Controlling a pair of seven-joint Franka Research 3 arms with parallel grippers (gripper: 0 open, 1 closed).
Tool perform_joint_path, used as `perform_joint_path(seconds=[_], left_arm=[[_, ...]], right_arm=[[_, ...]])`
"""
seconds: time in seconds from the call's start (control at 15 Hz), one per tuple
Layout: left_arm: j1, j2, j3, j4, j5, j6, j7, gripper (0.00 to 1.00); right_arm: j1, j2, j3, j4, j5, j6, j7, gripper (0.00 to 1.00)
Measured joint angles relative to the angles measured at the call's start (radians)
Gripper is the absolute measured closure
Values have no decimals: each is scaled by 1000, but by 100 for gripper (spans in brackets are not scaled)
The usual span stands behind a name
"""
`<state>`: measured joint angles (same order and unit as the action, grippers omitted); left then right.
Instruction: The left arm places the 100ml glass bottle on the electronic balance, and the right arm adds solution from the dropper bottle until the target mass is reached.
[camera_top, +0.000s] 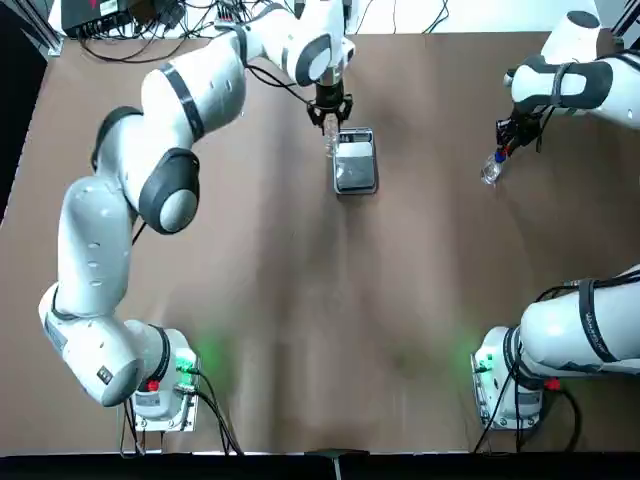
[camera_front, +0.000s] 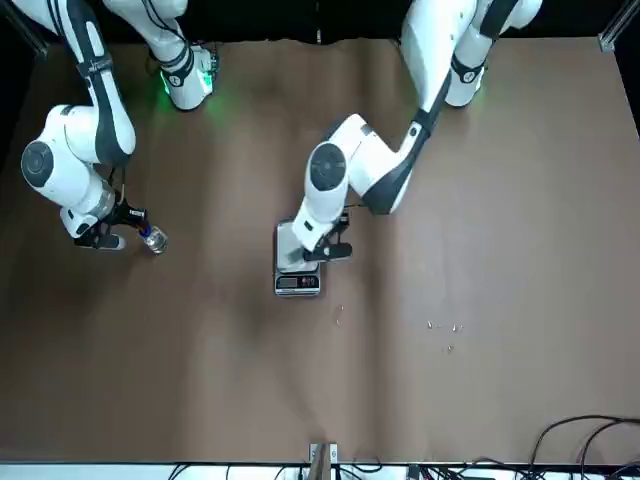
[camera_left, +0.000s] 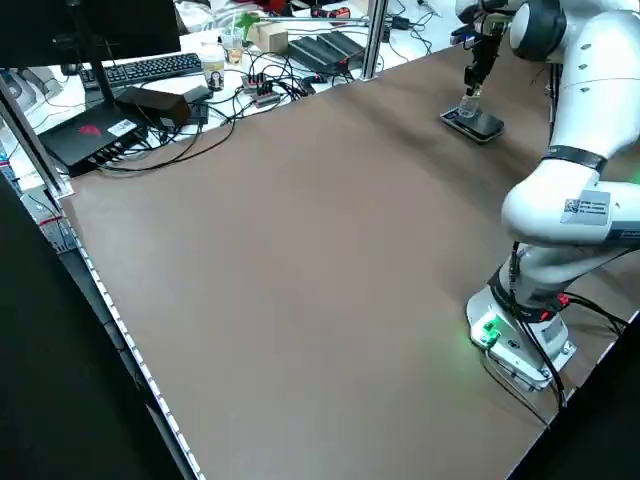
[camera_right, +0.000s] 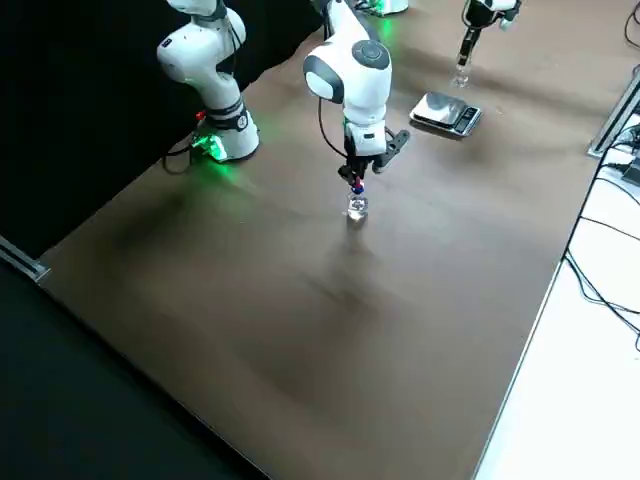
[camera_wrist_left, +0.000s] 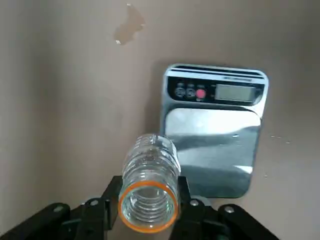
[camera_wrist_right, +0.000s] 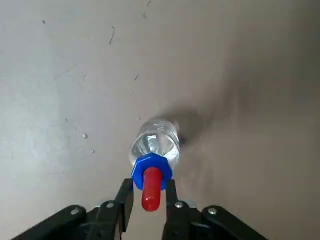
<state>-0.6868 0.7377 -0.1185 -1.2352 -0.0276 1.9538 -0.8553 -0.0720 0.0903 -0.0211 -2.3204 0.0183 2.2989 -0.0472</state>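
1. Left gripper (camera_wrist_left: 148, 184): my fingers are clamped on the glass bottle (camera_wrist_left: 151, 161), one on each side, with its orange-rimmed mouth toward my wrist camera.
2. Glass bottle is in my grip near the balance (camera_wrist_left: 215, 150). In the left wrist view it overlaps one side of the plate (camera_wrist_left: 220, 172). It doesn't touch the balance.
3. Balance lies flat on the table (camera_top: 270, 300), display (camera_wrist_left: 235, 93) at the end away from my bases. Can't read a value on it. A few drops show on the plate.
4. Right gripper (camera_wrist_right: 151, 186): my fingers are clamped on the dropper bottle (camera_wrist_right: 156, 137) at its blue collar (camera_wrist_right: 153, 162). Red tip (camera_wrist_right: 151, 192) points toward my wrist camera, clear body points down toward the table.
5. Dropper bottle is over the table on my right, well apart from balance and glass bottle.
6. Wet patch (camera_wrist_left: 129, 25) on the table near the balance, plus small droplets (camera_wrist_right: 85, 136) on the table in the right wrist view.
7. Both bases, left (camera_top: 165, 385) and right (camera_top: 500, 375), show green light.
8. Monitor (camera_left: 120, 40), keyboard (camera_left: 150, 69) and cables (camera_left: 200, 145) sit past the table edge.
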Motion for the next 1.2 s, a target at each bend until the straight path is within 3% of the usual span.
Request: perform_joint_path(seconds=[0.13, 0.33, 0.47, 1.2], left_arm=[[-30, 58, 0, 58, 0, 0, -13, 52], [-49, 85, 0, 84, 0, 19, -13, 52], [-65, 87, 0, 89, 0, 39, -37, 52], [-88, 117, 11, 94, 0, 126, -112, 52]], right_arm=[[0, 0, 0, 4, 0, 0, 0, 67], [0, 0, 0, 7, 0, 0, 0, 68], [0, 0, -1, 7, 0, 0, 0, 75], [0, 0, -1, 7, 0, -1, 0, 89]])
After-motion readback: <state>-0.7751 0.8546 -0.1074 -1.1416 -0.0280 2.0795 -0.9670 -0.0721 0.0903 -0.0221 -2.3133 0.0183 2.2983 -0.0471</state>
